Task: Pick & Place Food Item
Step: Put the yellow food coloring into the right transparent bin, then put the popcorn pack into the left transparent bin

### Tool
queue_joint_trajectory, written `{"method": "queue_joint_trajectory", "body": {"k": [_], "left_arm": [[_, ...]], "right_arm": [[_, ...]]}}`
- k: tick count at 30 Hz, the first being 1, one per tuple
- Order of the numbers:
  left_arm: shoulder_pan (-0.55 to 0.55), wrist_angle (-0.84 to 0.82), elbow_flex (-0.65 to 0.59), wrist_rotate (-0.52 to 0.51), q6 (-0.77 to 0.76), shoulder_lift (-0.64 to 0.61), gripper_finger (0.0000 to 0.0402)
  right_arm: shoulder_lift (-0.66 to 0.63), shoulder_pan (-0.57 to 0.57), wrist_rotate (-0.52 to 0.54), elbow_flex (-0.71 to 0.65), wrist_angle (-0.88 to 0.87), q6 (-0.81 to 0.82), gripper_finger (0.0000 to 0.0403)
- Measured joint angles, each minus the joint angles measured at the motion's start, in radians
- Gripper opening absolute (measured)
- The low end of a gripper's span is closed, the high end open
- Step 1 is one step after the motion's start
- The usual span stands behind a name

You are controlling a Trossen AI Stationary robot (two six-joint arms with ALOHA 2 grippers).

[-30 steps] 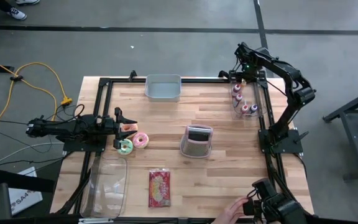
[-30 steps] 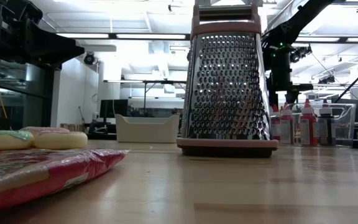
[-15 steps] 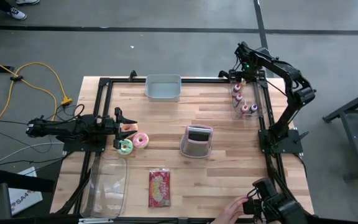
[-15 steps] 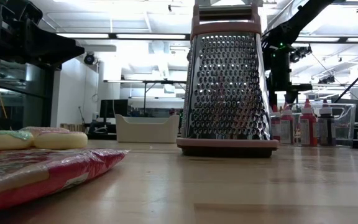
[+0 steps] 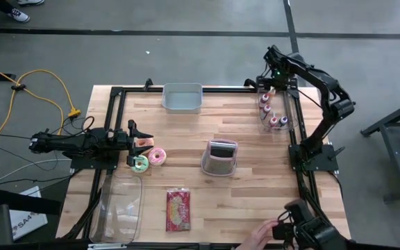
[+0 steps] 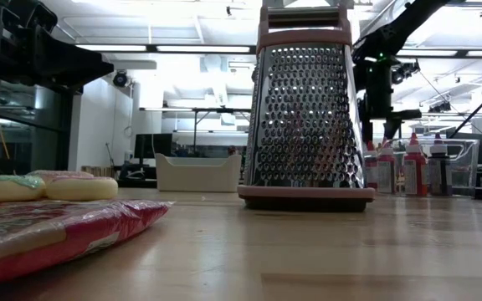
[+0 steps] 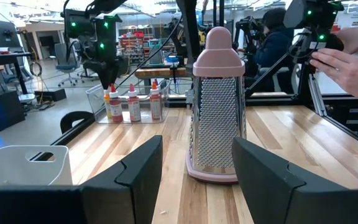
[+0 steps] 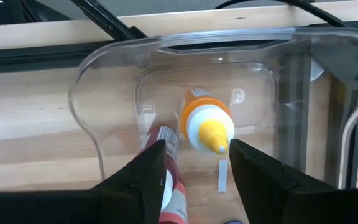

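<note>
Several sauce bottles (image 5: 274, 119) stand upright in a clear bin (image 5: 288, 123) at the table's far right. The right wrist view looks down on a yellow-capped bottle (image 8: 207, 127) and a red one (image 8: 166, 163). My right gripper (image 8: 196, 155) hangs open above them, pointing down, its fingers clear of the bottles; it also shows in the high view (image 5: 268, 89). Three donuts (image 5: 148, 158) lie on the table at the left. Beside them my left gripper (image 5: 136, 142) waits open and level.
A pink box grater (image 5: 221, 158) stands mid-table. A grey bin (image 5: 182, 97) sits at the far edge, an empty clear bin (image 5: 120, 208) at the near left, and a red snack packet (image 5: 178, 210) beside it. A person's hand (image 5: 255, 236) is at the near right edge.
</note>
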Motion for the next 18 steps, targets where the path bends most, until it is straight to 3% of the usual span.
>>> {"method": "queue_joint_trajectory", "body": {"k": [18], "left_arm": [[0.0, 0.0, 0.0, 0.0, 0.0, 0.0, 0.0188]], "right_arm": [[-0.057, 0.0, -0.024, 0.0, -0.024, -0.002, 0.0165]]}}
